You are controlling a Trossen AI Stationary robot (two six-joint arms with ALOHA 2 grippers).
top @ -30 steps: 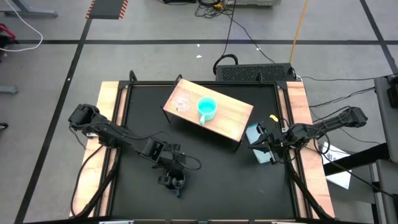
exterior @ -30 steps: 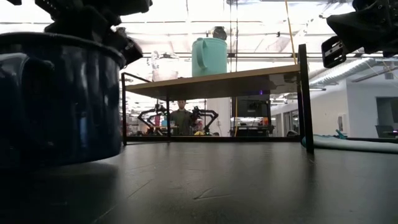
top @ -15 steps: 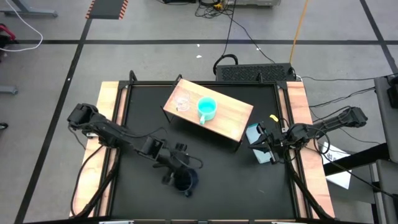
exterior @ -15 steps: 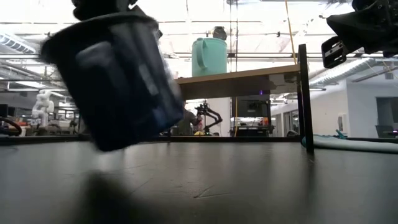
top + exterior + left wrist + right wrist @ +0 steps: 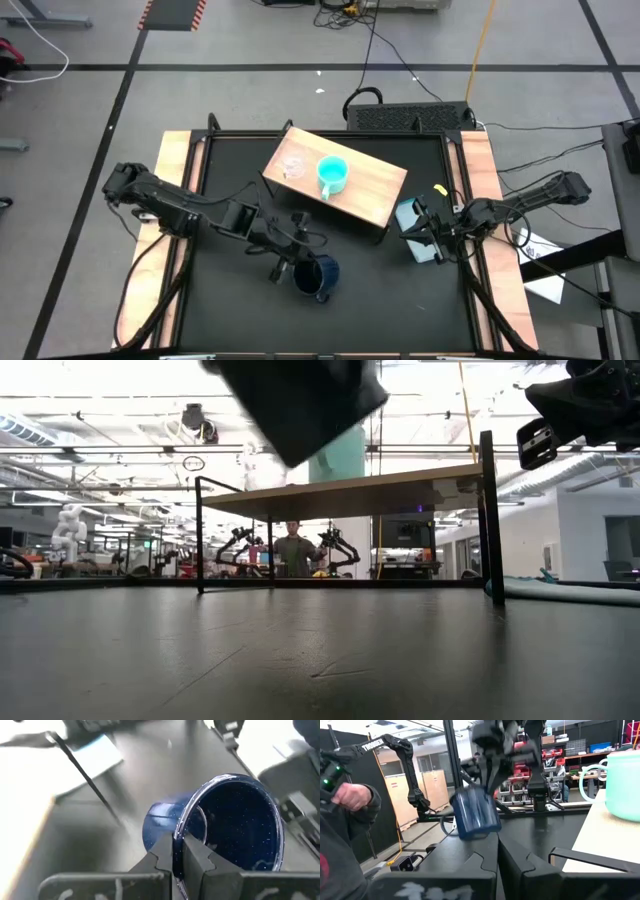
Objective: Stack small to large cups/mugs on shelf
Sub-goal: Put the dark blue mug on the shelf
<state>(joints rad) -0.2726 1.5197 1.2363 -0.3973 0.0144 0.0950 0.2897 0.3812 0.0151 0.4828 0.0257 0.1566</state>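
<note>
A dark speckled mug (image 5: pixel 316 276) hangs in my left gripper (image 5: pixel 292 262) above the table's middle, near of the shelf; it shows high in the low view (image 5: pixel 300 398) and in the right wrist view (image 5: pixel 474 815). The wooden shelf (image 5: pixel 375 195) carries a turquoise mug (image 5: pixel 333 175) and a clear cup (image 5: pixel 292 165), both standing on their bases. My right gripper (image 5: pixel 428 238) waits shut and empty at the table's right, over a flat light-blue item (image 5: pixel 410 213). My left gripper pinches the dark mug's rim (image 5: pixel 179 836), one finger (image 5: pixel 196 857) inside the mug and one (image 5: pixel 164 857) outside against its wall. The fingers come from above, slanting down. The mug hangs below them, tilted, lifted clear of the table.
The shelf's dark legs (image 5: pixel 489 520) stand on the black tabletop. Wooden strips (image 5: pixel 178 170) run along both table sides. A person's hand and sleeve (image 5: pixel 350 795) show beyond the table in the right wrist view; another person (image 5: pixel 293 550) stands far behind.
My left gripper has carried the dark mug up and toward the table's right, nearer the shelf. The mug has gone from being held just off the table to hanging tilted, well clear of it.
</note>
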